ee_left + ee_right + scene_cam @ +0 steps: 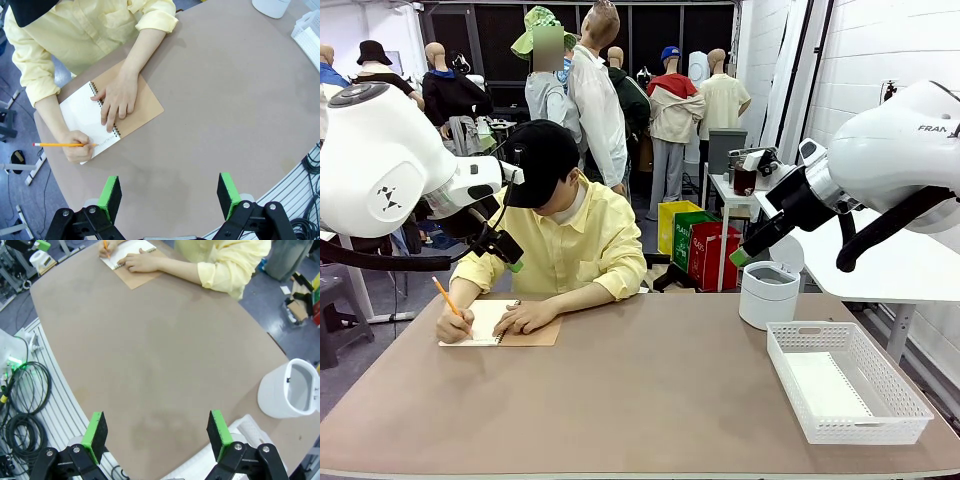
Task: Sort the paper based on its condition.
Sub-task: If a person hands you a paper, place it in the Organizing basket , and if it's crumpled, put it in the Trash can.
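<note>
A person at the far side writes with an orange pencil [447,298] on the open white page of a spiral notebook [505,325] with a brown cover; that page is bound, not loose. A plain white sheet [825,385] seems to lie flat in the white basket [880,430] at the right. My left gripper [169,197] hangs open high above the table's left side, over the notebook [145,107] and the person's hands. My right gripper [156,436] is open too, high over the right side near the white bin [289,390]. Neither holds anything.
A round white bin [769,293] stands at the back right, behind the basket. The person's arms and hands [117,97] rest on the notebook at the back left. The brown table [650,390] is bare across its middle and front. Cables lie beyond the table's near edge [22,405].
</note>
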`<state>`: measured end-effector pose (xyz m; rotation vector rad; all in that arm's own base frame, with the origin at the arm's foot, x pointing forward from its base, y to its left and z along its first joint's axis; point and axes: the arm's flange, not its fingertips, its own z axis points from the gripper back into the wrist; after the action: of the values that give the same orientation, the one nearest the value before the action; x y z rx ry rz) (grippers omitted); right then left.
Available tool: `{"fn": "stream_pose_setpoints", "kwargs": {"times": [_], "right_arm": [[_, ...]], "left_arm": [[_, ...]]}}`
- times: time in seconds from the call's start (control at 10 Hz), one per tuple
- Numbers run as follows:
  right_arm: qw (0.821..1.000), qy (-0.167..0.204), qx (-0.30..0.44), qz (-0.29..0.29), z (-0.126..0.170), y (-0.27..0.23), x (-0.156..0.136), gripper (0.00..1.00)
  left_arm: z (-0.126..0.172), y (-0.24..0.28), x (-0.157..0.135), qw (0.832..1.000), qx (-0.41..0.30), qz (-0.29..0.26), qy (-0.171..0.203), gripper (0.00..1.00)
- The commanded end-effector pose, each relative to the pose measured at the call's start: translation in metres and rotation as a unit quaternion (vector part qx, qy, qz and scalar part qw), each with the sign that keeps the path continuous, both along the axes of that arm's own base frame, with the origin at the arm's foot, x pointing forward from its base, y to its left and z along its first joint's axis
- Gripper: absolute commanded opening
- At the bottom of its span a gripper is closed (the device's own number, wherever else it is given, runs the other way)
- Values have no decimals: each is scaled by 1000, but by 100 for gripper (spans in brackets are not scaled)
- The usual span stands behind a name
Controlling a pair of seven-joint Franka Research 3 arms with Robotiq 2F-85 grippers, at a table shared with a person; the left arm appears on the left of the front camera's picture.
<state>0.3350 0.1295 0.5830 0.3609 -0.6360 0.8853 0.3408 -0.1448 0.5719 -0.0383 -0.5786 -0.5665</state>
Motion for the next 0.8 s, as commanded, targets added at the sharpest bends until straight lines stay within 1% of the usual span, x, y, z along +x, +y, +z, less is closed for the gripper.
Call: {"fn": "stream_pose_setpoints", "kwargs": {"times": [0.0, 0.7], "right_arm": [[1000, 3, 1, 0, 0, -1, -1, 100], [1000, 3, 1, 0, 0, -1, -1, 100]], "left_arm": [[-1, 1, 1, 1000, 0, -4, -6, 100], [-1, 1, 1, 1000, 0, -4, -6, 100]]}}
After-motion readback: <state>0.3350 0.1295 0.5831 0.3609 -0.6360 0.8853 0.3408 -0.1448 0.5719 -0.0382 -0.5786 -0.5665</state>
